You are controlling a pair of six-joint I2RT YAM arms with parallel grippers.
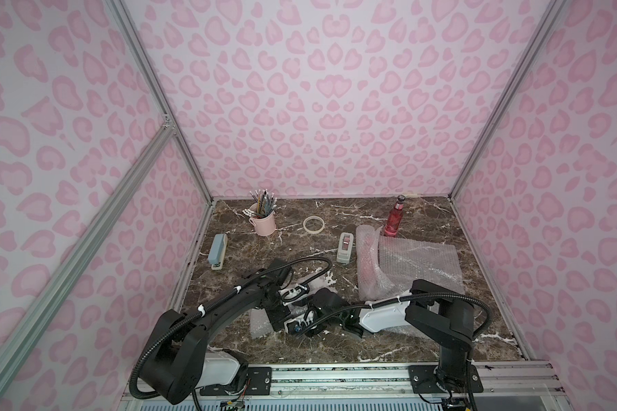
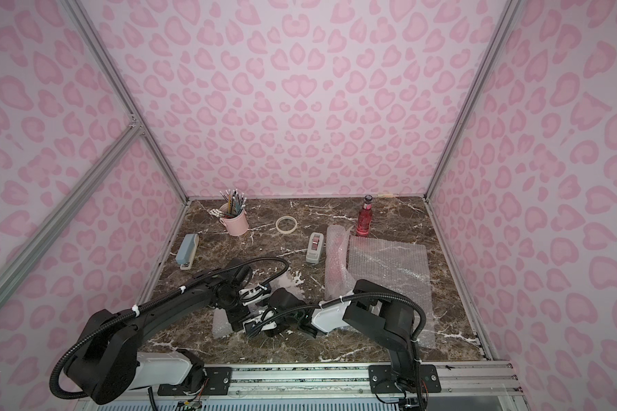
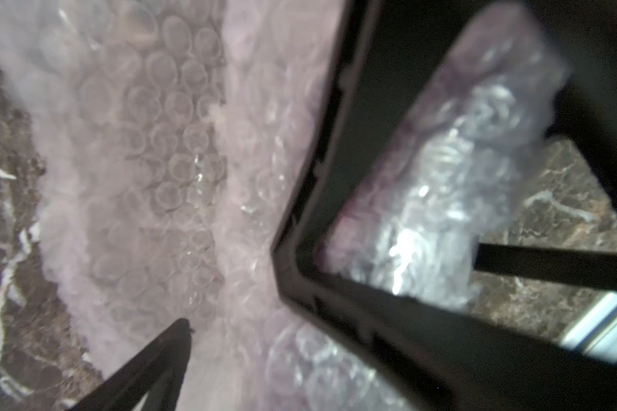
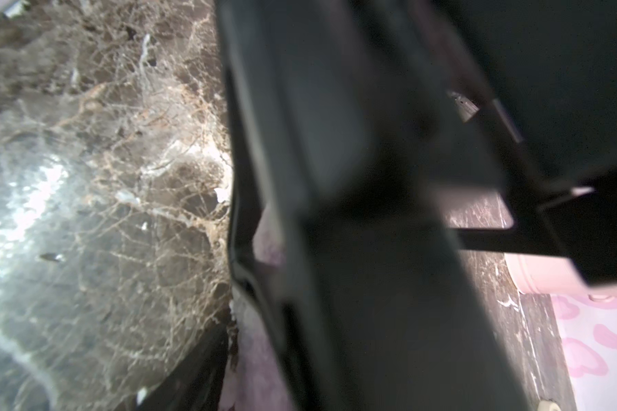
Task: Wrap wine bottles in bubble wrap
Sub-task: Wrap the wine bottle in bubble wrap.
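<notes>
At the front middle of the table (image 1: 293,249), left gripper (image 3: 236,284) gapes wide over the bubble wrap (image 3: 150,160), right gripper (image 1: 301,325) part open; I'd pin any loose edge before rolling, pink bottle (image 1: 392,220) standing back-right.

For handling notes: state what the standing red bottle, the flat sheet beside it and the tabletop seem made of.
Red bottle: probably glass, glossy, translucent. Flat sheet: clear bubbled plastic, glinting air cells. Tabletop: polished brown marble look, white veins; maybe stone, maybe printed laminate.
</notes>
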